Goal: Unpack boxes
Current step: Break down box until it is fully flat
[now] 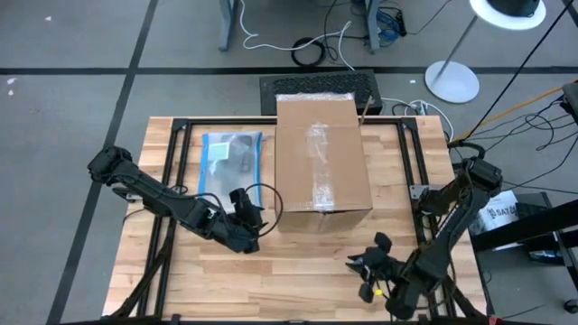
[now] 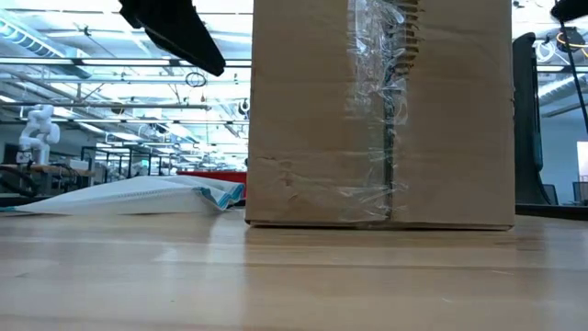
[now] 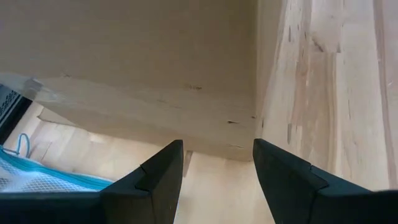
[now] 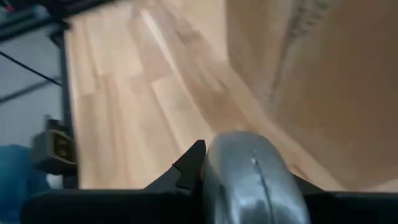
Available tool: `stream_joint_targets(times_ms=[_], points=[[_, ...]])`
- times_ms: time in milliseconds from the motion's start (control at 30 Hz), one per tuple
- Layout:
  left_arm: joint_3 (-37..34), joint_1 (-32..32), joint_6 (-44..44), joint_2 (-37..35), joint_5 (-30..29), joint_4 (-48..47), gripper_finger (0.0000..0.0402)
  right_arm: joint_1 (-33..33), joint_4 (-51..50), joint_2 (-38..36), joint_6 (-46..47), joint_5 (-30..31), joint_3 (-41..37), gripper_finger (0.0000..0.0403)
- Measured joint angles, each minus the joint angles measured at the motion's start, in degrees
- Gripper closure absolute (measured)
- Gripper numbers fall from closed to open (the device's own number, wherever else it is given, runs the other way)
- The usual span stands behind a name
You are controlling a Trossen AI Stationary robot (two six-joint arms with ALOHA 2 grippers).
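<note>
Cardboard carton point(image 1: 321, 153) sat taped shut at the table's point(image 1: 298, 280) centre, nothing unpacked yet, while my left gripper point(image 1: 251, 217) hovered with fingers parted by its near-left corner and my right gripper point(image 1: 366, 267) clasped a grey rounded tool point(image 4: 249, 177) near-right.

A plain brown cardboard box point(image 1: 321, 153) stands upright on the wooden table, toward the far middle of it, its long side running from the near edge to the far edge. It is the largest thing in view. Its top flaps are closed, and a strip of clear glossy tape runs along the centre seam of the top and down the near face, where it looks wrinkled and shiny. The near face shows small dents and scuffs low down. The bottom edge sits flat on the wood. The sides are bare cardboard.
</note>
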Motion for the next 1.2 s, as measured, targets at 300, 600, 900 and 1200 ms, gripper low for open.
stream_joint_targets(times_ms=[300, 600, 900, 1200], points=[[0.0, 0.0, -0.02, -0.02, 0.05, -0.03, 0.0201, -4.33, -25.39, -1.02, 8.58, -9.18, 10.03, 0.0336], [-2.39, 0.22, -1.7, 1.3, -0.41, -0.26, 0.0201, -2.54, -39.42, 0.4, 19.27, -12.71, 13.04, 0.0336], [-8.33, 2.74, -10.02, 1.42, -8.7, 1.5, 0.0201, -3.69, -48.8, 4.47, 30.2, -16.35, 12.51, 0.0336], [-10.97, 6.55, -15.79, 1.44, -14.33, 9.82, 0.0201, -8.99, -49.32, 4.77, 29.33, -16.55, 8.6, 0.0336]])
